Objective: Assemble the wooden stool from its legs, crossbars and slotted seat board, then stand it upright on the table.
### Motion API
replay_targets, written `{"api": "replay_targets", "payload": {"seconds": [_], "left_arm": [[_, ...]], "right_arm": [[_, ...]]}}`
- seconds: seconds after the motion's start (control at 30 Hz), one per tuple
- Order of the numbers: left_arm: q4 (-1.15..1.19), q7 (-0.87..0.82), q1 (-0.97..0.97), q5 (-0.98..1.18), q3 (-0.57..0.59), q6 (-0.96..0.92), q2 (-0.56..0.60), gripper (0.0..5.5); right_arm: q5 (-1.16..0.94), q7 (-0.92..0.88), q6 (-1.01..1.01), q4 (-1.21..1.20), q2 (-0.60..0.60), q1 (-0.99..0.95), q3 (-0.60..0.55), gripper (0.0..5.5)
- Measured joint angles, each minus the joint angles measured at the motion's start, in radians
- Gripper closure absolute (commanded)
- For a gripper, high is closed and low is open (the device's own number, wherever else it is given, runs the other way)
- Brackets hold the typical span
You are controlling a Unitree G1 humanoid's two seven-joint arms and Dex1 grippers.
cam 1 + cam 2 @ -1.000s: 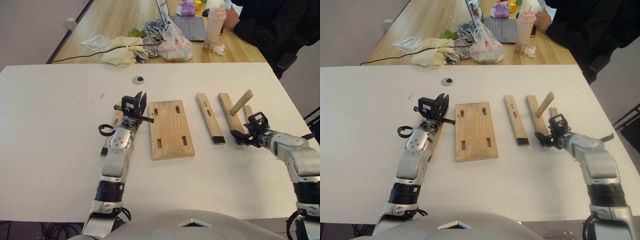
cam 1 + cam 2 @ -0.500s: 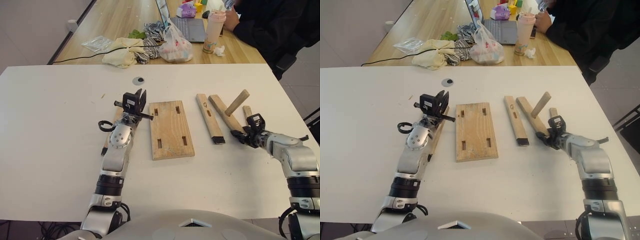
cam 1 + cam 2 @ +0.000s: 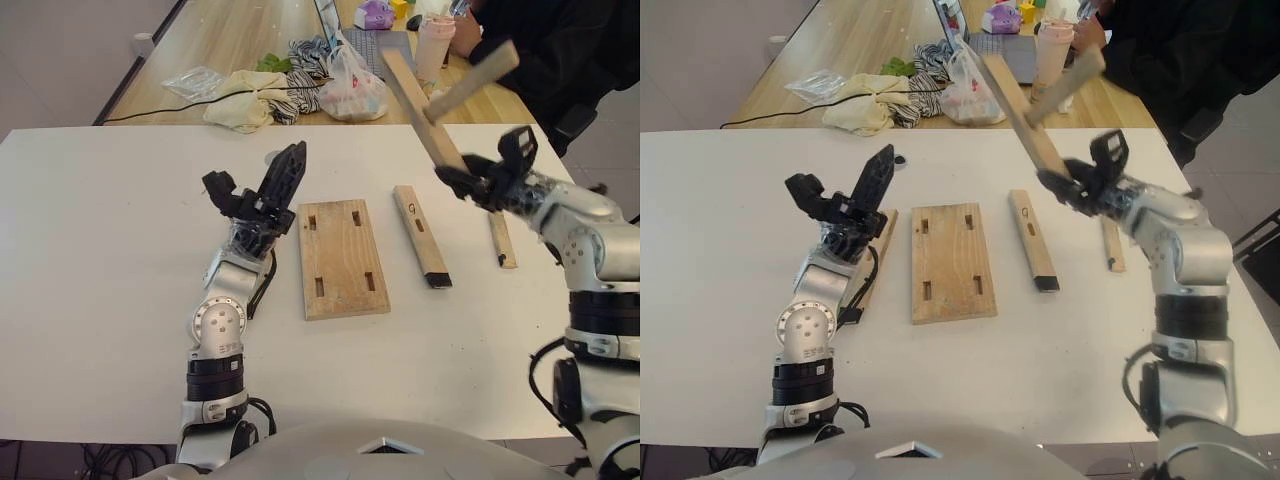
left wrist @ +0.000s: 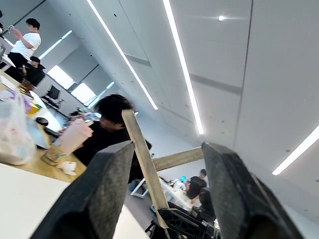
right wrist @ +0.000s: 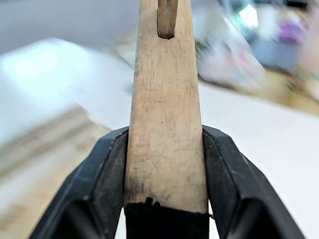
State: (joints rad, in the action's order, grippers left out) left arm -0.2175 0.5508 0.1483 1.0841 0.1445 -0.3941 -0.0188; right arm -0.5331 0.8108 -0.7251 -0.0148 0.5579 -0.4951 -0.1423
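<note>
The slotted seat board [image 3: 340, 258] lies flat mid-table. To its right lie one leg [image 3: 420, 235] and, farther right, a thin crossbar [image 3: 502, 240]. My right gripper [image 3: 488, 182] is shut on the lower end of another leg [image 3: 420, 105], which is held in the air and slants up to the left. A crossbar [image 3: 472, 78] is stuck through its upper part. The right wrist view has that leg [image 5: 167, 114] between the fingers [image 5: 102, 184]. My left gripper [image 3: 255, 180] is raised left of the board, open, holding nothing. A further leg [image 3: 883, 232] lies by the left arm.
Behind the white table [image 3: 110, 250] stands a wooden table with a cloth heap [image 3: 250, 100], a plastic bag [image 3: 350, 88], a laptop [image 3: 375, 50] and a cup [image 3: 428, 55]. A person in dark clothes sits at the back right.
My right gripper has lifted the leg with its crossbar off the table, high into the air. The left gripper has risen, tipped upward and spread its fingers wider.
</note>
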Motion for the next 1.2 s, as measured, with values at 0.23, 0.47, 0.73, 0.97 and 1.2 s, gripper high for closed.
{"api": "replay_targets", "payload": {"seconds": [0.23, 0.47, 0.73, 0.97, 1.2], "left_arm": [[-0.031, 0.034, 0.022, 0.1, 0.021, -0.043, 0.014, 1.5], [-0.047, 0.063, 0.058, 0.128, -0.016, -0.087, 0.015, 1.48], [-0.094, 0.118, 0.058, 0.196, -0.043, -0.149, 0.024, 2.52], [-0.087, 0.114, 0.058, 0.212, -0.017, -0.152, 0.037, 3.41], [-0.061, 0.092, 0.068, 0.204, 0.011, -0.111, 0.013, 3.45]], "right_arm": [[-0.291, 0.254, -0.264, -0.106, 0.09, -0.058, -0.004, 3.48], [-0.353, 0.352, -0.336, -0.183, 0.132, -0.034, 0.066, 3.48], [-0.38, 0.391, -0.347, -0.222, 0.163, 0.007, 0.093, 3.48], [-0.395, 0.371, -0.333, -0.221, 0.162, 0.012, 0.093, 3.48], [-0.36, 0.349, -0.279, -0.215, 0.158, 0.013, 0.108, 2.63]]}}
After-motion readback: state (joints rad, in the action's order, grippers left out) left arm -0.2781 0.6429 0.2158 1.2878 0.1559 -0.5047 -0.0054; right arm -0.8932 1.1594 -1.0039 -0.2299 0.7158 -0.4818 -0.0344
